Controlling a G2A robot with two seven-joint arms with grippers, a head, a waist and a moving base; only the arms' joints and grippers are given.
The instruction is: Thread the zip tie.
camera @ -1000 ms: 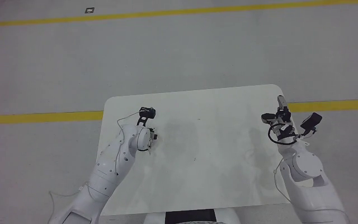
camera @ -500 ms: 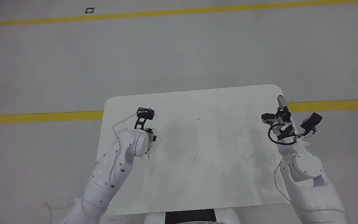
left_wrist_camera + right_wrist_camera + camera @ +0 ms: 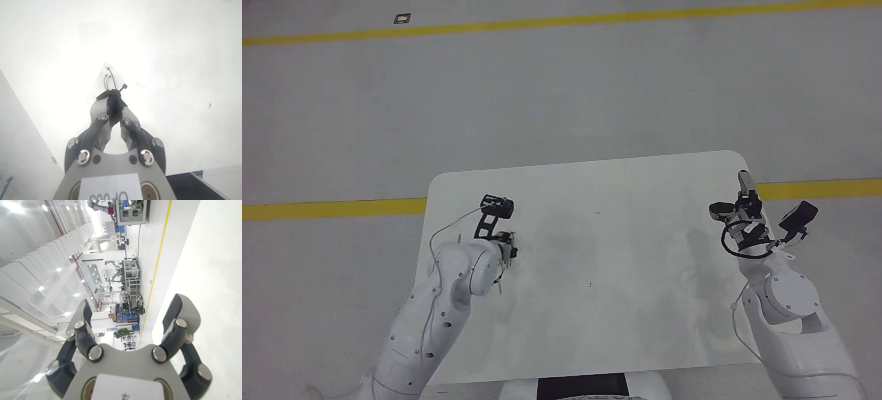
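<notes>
1. Left gripper [image 3: 114, 99] is pinched on a black zip tie [image 3: 123, 87], head poking free for threading, over what looks like a clear bag [image 3: 94, 89].
2. Right gripper [image 3: 130, 311] gapes wide and empty, probably waiting its turn.

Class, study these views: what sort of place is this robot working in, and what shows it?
Probably a factory or robotics test hall: a yellow floor line, framed machine stations with another robot arm, and a high lit ceiling.
</notes>
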